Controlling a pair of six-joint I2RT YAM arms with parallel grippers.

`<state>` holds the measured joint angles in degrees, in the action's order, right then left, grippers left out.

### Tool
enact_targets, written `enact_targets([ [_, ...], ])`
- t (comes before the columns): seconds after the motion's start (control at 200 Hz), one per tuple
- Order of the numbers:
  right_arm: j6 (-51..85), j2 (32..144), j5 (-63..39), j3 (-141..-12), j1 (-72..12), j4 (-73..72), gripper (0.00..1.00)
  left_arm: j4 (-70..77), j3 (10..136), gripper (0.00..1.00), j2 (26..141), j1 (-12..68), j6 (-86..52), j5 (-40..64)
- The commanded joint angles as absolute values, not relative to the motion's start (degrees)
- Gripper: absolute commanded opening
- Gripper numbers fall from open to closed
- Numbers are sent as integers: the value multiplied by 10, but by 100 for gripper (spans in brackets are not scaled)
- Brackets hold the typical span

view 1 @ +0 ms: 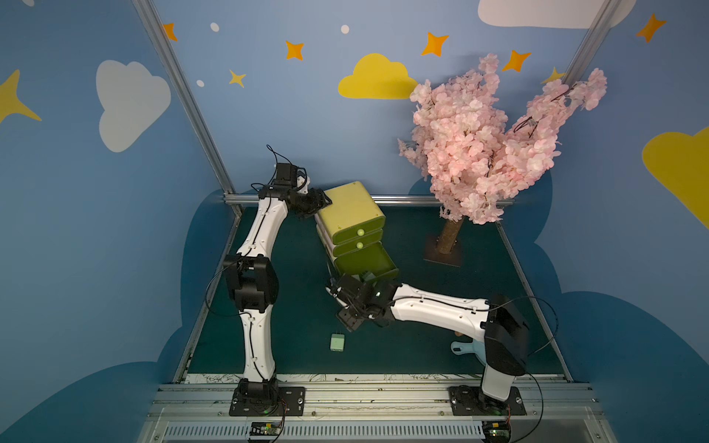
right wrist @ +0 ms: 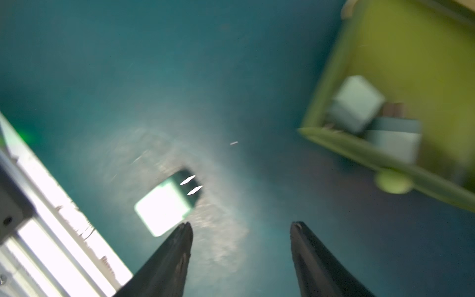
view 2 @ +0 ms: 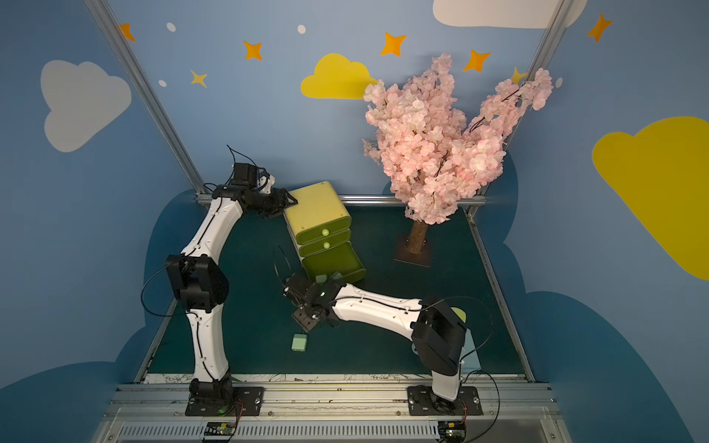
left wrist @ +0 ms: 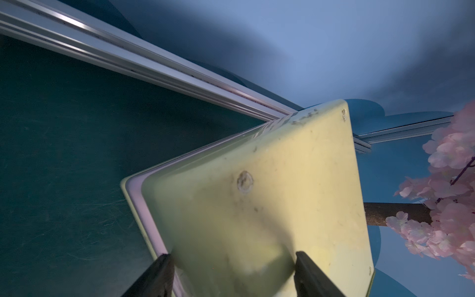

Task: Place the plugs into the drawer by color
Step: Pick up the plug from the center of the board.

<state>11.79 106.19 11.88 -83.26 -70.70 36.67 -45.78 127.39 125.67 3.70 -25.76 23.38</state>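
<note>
The right gripper (right wrist: 241, 226) is seen wide open and empty above the green mat (right wrist: 128, 77), with one mint plug (right wrist: 164, 208) lying on it near one fingertip. Two pale plugs (right wrist: 357, 102) are seen inside the pulled-out bottom drawer (view 1: 364, 261). The rear corner of the chest (view 1: 351, 207) is straddled by the left gripper (left wrist: 231, 254); whether it is clamped cannot be told

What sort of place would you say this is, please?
Likely a robot test booth dressed as a nursery: two arms bolted to an aluminium rail, cloud-and-star painted walls, and an artificial blossom tree.
</note>
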Motion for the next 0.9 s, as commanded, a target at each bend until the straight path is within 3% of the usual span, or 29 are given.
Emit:
enact_targets([
  [0.0, 128, 1093, 163, -839, -734, 336, 68, -530, 1254, 74, 1287, 35, -241, 204],
  [0.411, 125, 1185, 165, -903, -769, 368, 73, -530, 1253, 74, 1288, 38, -240, 204],
  [0.896, 153, 1171, 174, -869, -766, 386, 73, -531, 1254, 74, 1288, 40, -240, 204],
])
